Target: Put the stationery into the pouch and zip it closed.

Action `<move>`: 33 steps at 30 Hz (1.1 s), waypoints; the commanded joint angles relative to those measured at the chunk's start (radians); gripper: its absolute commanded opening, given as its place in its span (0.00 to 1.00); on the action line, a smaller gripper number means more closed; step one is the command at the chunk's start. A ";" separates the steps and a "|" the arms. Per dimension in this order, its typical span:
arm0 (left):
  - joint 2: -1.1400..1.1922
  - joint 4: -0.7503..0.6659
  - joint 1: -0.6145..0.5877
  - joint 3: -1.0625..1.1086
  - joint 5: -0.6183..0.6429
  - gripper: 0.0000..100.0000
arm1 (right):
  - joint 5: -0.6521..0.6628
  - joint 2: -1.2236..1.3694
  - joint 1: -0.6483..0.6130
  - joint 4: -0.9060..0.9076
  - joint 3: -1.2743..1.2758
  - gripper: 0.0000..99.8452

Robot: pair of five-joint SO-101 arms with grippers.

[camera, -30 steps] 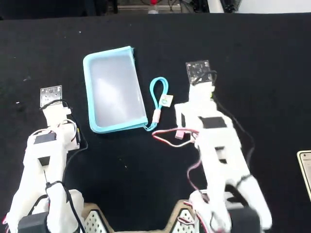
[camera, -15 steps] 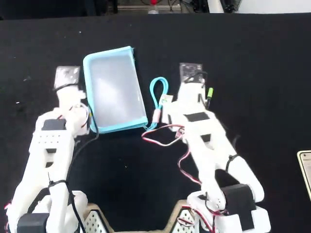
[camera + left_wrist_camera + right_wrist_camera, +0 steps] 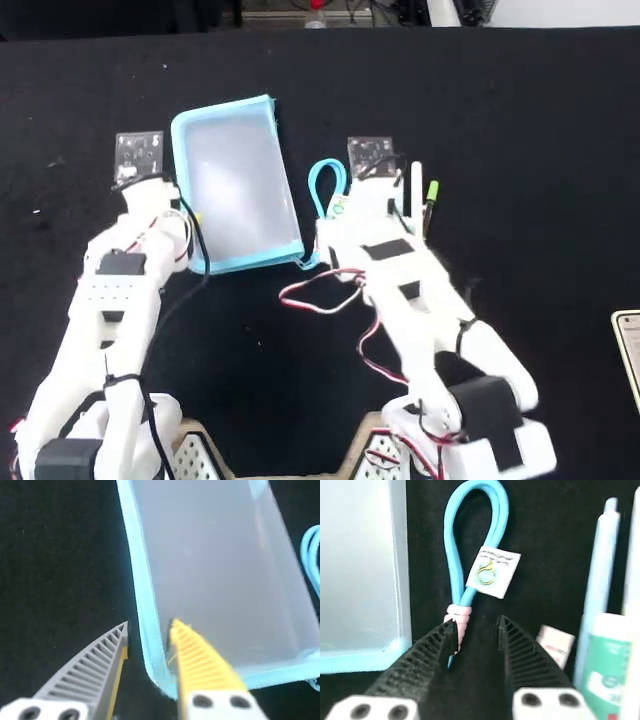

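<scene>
The light-blue pouch [image 3: 235, 190] lies flat on the black table, its blue wrist strap [image 3: 325, 185] looped out to the right. In the left wrist view my left gripper [image 3: 149, 627] is open and straddles the pouch's border [image 3: 145, 605] near a corner, grey finger outside, yellow finger [image 3: 192, 650] over the pouch. My right gripper [image 3: 476, 624] is open just short of the strap [image 3: 470, 540]; one black finger sits beside its pink collar [image 3: 457, 616]. A white tag [image 3: 492, 571] hangs on the strap. Pens [image 3: 417, 190] lie right of the right arm, also seen as pens [image 3: 597, 580].
A small eraser-like block [image 3: 555, 640] and a green-and-white tube [image 3: 607, 660] lie by the pens. Red and white cables [image 3: 320, 295] trail from the right arm. A phone's edge [image 3: 628, 350] shows at the table's right side.
Both arms have moved toward the pouch: the left one forward and right to its left edge, the right one left to the strap, uncovering the pens.
</scene>
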 commanded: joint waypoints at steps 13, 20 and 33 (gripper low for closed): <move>-0.005 -0.252 0.005 0.176 0.043 0.16 | -0.009 0.219 -0.051 0.087 -0.225 0.14; -0.005 -0.256 0.007 0.185 0.040 0.16 | 0.012 0.349 -0.057 0.261 -0.372 0.11; -0.006 -0.252 0.005 0.186 0.037 0.16 | 0.172 -0.157 -0.012 0.295 -0.085 0.01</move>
